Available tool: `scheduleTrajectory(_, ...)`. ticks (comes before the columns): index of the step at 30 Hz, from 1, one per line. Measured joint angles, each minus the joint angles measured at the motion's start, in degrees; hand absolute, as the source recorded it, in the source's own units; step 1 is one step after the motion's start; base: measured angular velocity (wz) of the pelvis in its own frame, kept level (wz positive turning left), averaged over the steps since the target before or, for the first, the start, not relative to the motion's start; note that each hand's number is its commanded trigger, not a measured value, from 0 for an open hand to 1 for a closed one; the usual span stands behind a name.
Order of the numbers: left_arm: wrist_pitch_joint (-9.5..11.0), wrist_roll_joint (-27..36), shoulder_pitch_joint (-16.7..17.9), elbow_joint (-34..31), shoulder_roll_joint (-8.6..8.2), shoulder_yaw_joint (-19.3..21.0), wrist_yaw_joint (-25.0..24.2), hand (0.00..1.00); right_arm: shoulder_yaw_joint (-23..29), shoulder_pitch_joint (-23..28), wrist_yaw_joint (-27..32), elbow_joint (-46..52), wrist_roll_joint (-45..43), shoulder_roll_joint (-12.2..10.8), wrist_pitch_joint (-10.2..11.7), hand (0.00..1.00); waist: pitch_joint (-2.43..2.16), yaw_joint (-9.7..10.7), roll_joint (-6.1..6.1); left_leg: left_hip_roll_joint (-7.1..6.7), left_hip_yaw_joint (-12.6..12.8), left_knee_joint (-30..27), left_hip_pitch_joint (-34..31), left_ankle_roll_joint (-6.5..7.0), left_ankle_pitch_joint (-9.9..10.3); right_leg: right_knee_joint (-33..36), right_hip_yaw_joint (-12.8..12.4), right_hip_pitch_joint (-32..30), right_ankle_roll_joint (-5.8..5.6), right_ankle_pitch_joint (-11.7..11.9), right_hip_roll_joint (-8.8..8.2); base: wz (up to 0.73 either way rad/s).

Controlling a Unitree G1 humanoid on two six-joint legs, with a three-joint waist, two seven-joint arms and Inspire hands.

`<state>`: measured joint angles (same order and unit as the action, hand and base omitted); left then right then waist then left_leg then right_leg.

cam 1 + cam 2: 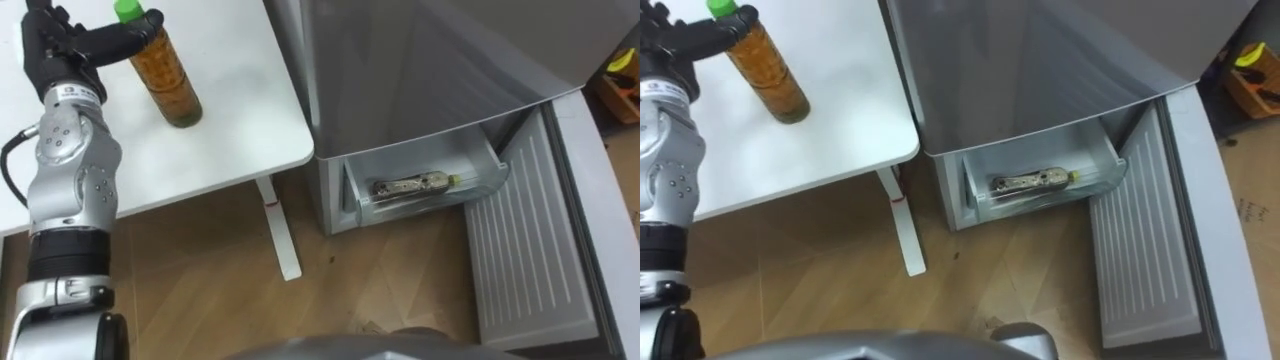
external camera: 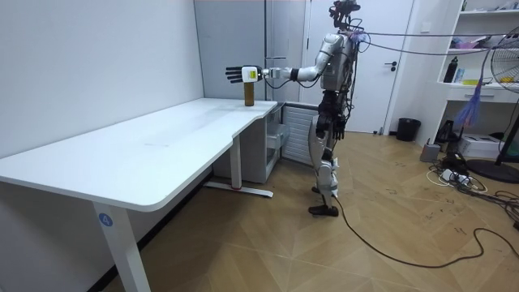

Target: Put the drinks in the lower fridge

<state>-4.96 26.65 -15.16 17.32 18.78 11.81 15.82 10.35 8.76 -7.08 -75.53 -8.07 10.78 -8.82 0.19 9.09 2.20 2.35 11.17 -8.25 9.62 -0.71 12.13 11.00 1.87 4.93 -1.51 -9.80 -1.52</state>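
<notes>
The amber drink bottle with a green cap (image 1: 168,78) stands upright on the white table (image 1: 230,120), near its far edge at 11 o'clock in the eye views. The left hand (image 1: 60,50) is at the bottle's 9 o'clock, level with its neck. Its fingers are straight and spread, and one reaches across to the cap without curling round it. At the bottle's 4 o'clock, the grey fridge (image 1: 420,70) has its lower door (image 1: 530,250) swung wide and its clear drawer (image 1: 482,152) pulled out. A second bottle (image 1: 412,186) lies on its side in the drawer.
</notes>
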Motion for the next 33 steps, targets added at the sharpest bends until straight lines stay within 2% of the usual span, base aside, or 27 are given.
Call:
scheduleTrajectory(6, -0.03, -0.15, -0.98, 2.09, 0.18, 0.01, -0.1, 0.0, 0.06, 0.2, 0.04, 0.03, -0.06, 0.46, -0.01, 0.0, 0.14, 0.02, -0.02, 0.02, 0.0, 0.17, 0.01, -0.01, 0.01, 0.69, -0.07, -0.29, 0.0, 0.0, 0.02, -0.02)
scheduleTrajectory(12, -0.04, -0.48, -1.35, 2.69, 0.21, 1.27, -0.66, 0.0, 1.17, 0.06, 0.07, 0.21, -0.28, 0.51, -0.04, 0.0, 0.05, -0.02, 0.11, 0.01, 0.5, 0.41, -0.12, -0.01, 0.01, 0.74, -0.47, -1.03, 0.01, 0.0, 0.12, -0.04)
scheduleTrajectory(19, -1.11, -2.1, -4.86, 7.61, 0.41, 1.46, -1.35, 0.0, 1.36, -0.36, 0.03, 0.01, -1.02, 0.51, -0.02, 0.0, 0.06, 0.05, 0.08, 0.0, 0.6, 0.43, -0.08, -0.01, 0.01, 0.72, -1.05, -1.22, 0.0, 0.0, 0.21, -0.04)
scheduleTrajectory(24, -1.45, -2.34, -6.02, 9.58, 0.9, 1.44, -2.08, 0.0, 1.67, -0.75, 0.01, -0.02, -1.18, 0.59, -0.06, 0.0, 0.04, 0.11, 0.12, 0.0, 1.1, 0.42, -0.09, -0.01, 0.01, 0.7, -1.74, -1.12, 0.0, 0.0, 0.28, -0.05)
scheduleTrajectory(33, -2.21, -2.56, -6.28, 9.87, 1.11, 1.44, -3.15, 0.0, 1.71, -0.83, 0.01, -0.07, -1.25, 0.66, -0.51, 0.0, 0.01, 0.06, 0.22, -0.02, 1.1, 0.39, -0.11, 0.0, 0.0, 0.67, -1.87, -1.13, 0.0, -0.01, 0.29, 0.0)
